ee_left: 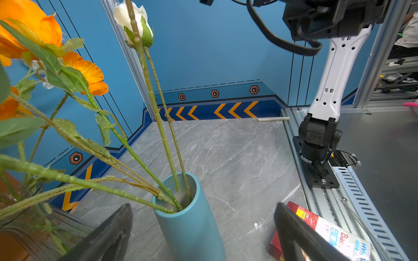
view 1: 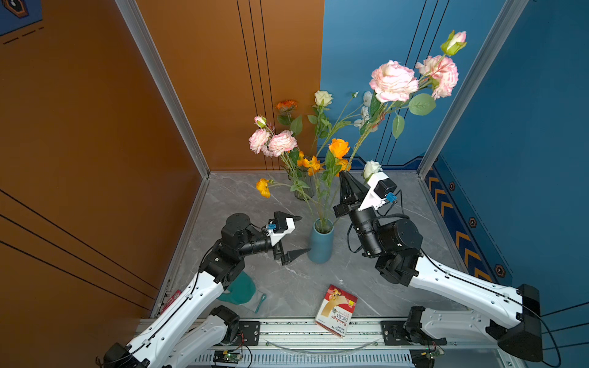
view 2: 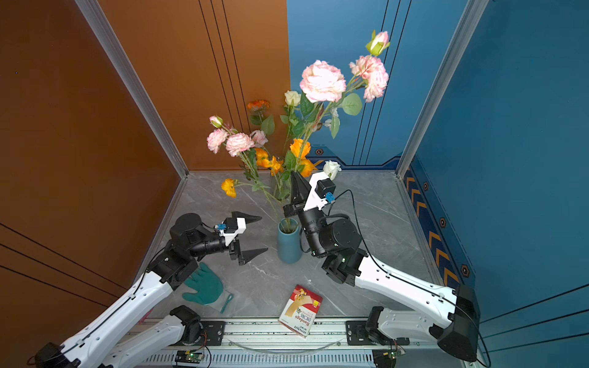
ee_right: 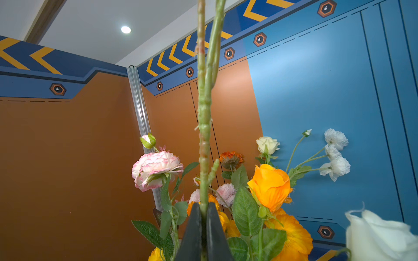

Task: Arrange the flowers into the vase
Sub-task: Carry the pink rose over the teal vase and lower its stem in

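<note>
One flower stem, clamped in right gripper

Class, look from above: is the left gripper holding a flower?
No, the left gripper stands wide open beside the blue vase, gripping no stem.

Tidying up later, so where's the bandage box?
In both top views the bandage box lies centrally at the table's front edge, before the blue vase.

In a top view the left arm covers much of the green glove. The glass vase is mostly hidden behind its own flowers. In the right wrist view the held stem runs out of the picture, so its bloom is unseen.
</note>
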Action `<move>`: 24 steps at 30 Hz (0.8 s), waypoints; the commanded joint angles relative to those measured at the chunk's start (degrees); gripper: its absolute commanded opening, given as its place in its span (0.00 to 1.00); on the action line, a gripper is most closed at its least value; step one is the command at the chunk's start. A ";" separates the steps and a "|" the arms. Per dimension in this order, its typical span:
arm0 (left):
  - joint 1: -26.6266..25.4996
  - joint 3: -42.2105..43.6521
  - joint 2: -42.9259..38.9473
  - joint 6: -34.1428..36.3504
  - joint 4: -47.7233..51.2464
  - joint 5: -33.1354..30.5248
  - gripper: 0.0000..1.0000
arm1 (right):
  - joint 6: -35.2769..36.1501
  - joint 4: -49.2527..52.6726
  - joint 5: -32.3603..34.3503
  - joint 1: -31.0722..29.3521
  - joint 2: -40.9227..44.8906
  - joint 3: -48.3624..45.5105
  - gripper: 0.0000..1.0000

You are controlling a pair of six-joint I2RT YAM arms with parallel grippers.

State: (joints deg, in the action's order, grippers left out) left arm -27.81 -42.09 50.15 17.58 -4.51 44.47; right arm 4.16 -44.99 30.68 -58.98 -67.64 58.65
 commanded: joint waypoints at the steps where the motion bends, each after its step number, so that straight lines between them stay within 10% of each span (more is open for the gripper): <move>1: -0.54 -1.42 0.14 -0.62 -0.23 1.54 0.98 | 4.05 -7.24 -0.28 0.08 -0.13 -0.35 0.00; 24: -0.44 -1.29 0.53 -0.67 -0.18 1.53 0.98 | 4.09 -14.74 -8.80 0.27 -2.93 -17.58 0.00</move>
State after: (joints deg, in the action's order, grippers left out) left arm -28.10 -42.09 50.70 17.54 -4.51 44.66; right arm 6.85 -54.70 23.46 -58.37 -70.48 42.70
